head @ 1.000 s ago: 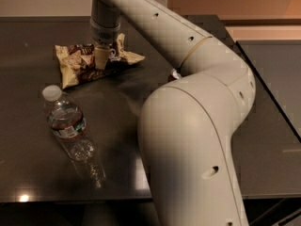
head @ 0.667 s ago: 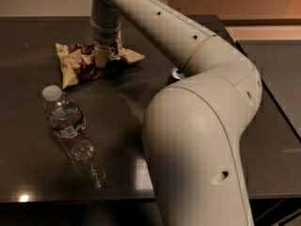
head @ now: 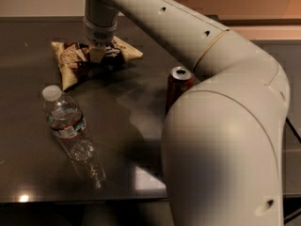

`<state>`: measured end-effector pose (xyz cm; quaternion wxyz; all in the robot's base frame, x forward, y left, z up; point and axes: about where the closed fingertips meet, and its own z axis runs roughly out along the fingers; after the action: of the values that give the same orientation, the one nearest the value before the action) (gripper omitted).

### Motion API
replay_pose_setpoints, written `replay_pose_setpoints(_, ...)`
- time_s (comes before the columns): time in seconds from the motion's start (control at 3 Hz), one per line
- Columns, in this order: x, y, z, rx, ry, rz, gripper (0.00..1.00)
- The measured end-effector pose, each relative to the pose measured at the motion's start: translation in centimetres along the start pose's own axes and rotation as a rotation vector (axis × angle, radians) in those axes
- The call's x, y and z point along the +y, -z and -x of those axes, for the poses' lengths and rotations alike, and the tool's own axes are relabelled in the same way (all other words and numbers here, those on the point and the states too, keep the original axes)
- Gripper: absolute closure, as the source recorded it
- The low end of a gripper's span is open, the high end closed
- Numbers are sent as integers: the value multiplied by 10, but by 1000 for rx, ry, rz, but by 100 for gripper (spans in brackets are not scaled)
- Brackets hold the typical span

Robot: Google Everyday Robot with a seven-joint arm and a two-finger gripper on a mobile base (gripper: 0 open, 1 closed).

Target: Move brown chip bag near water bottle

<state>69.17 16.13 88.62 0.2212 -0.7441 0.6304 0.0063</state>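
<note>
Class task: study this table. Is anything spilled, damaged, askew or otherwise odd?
Nothing is spilled or broken. The brown chip bag lies crumpled and skewed at the far left of the table, with the gripper down on its middle. The water bottle is capped; the soda can stands upright, partly hidden by the arm.

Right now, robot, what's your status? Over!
Gripper down at brown chip bag, far side of table. Bag apart from water bottle. Soda can off to the side, not between them.
</note>
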Motion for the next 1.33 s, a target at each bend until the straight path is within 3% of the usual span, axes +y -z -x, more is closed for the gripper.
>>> replay_pose_setpoints(0.67,40,28,21,-24,20,3,100)
replay_pose_setpoints(1.33,81,41,41,-57,19,47,100)
